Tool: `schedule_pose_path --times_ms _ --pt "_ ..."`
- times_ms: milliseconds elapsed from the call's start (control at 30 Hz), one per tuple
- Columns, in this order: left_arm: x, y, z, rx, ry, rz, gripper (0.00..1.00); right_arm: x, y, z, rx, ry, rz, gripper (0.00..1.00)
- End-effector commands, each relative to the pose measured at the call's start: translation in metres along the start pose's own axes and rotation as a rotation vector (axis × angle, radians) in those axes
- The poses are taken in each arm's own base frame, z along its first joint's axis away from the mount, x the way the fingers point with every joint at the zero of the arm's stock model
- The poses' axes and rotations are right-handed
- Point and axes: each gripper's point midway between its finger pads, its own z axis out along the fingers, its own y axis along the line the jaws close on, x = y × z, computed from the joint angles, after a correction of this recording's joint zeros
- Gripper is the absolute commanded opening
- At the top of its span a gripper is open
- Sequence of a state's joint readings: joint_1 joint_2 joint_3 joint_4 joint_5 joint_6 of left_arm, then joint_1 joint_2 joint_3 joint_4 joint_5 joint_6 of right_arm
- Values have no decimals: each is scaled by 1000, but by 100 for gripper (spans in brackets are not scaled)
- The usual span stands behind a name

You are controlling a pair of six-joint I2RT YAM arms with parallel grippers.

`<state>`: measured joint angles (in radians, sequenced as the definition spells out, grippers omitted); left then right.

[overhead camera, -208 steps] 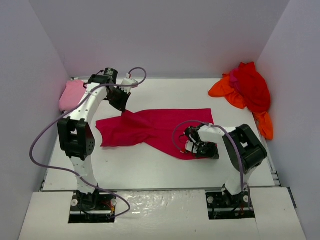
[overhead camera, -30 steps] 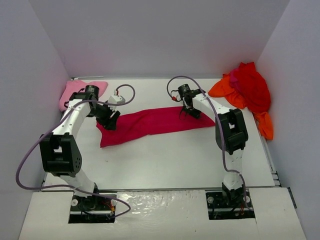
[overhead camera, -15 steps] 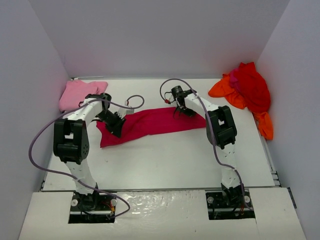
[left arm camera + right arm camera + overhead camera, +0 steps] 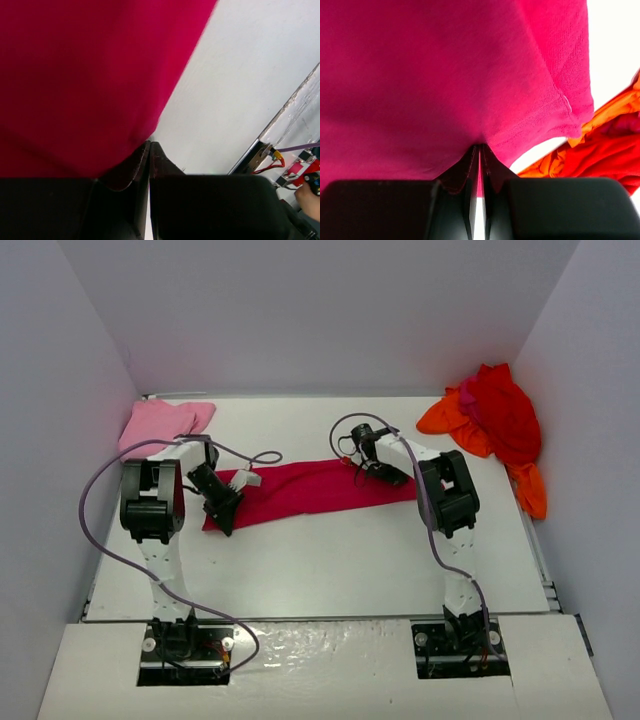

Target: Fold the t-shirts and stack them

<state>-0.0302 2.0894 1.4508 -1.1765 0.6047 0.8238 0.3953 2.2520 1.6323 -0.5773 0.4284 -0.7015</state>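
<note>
The crimson-magenta t-shirt (image 4: 310, 488) lies folded into a long narrow band across the middle of the white table. My left gripper (image 4: 224, 518) is shut on its left end; in the left wrist view the jaws (image 4: 149, 146) meet right at the cloth's (image 4: 80, 75) edge. My right gripper (image 4: 370, 470) is shut on the far edge near the right end, where cloth (image 4: 445, 75) bunches into the closed tips (image 4: 480, 147). A light pink t-shirt (image 4: 155, 422) sits at the back left. A red t-shirt (image 4: 505, 410) lies heaped on an orange one (image 4: 440, 418) at the back right.
White walls (image 4: 320, 310) close in the table on three sides. Purple cables (image 4: 95, 510) loop off both arms. The table's near edge (image 4: 290, 105) with wiring beyond it shows in the left wrist view. The orange cloth (image 4: 560, 155) lies apart from the right gripper.
Both grippers went from part open to shut on the crimson-magenta shirt. The left gripper moved nearer along the shirt's left end. The band now looks narrower.
</note>
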Motion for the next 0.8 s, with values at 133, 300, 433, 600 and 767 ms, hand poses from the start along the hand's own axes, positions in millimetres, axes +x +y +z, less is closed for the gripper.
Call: schedule_pose_path --times_ms 133,300,433,600,767 --pt "21 65 -33 -143 -25 -77 0 35 27 53 -176 124 8 3" --pt "13 74 -41 -177 -64 -69 0 29 34 48 -189 97 13 4" --pt "5 62 -52 -196 -112 -33 0 24 34 37 -179 59 19 5" --pt "-12 37 -95 -337 -243 44 0 20 25 24 -126 38 31 4" --pt "-54 2 -144 -496 -372 149 6 9 -10 -15 -30 -52 120 25"
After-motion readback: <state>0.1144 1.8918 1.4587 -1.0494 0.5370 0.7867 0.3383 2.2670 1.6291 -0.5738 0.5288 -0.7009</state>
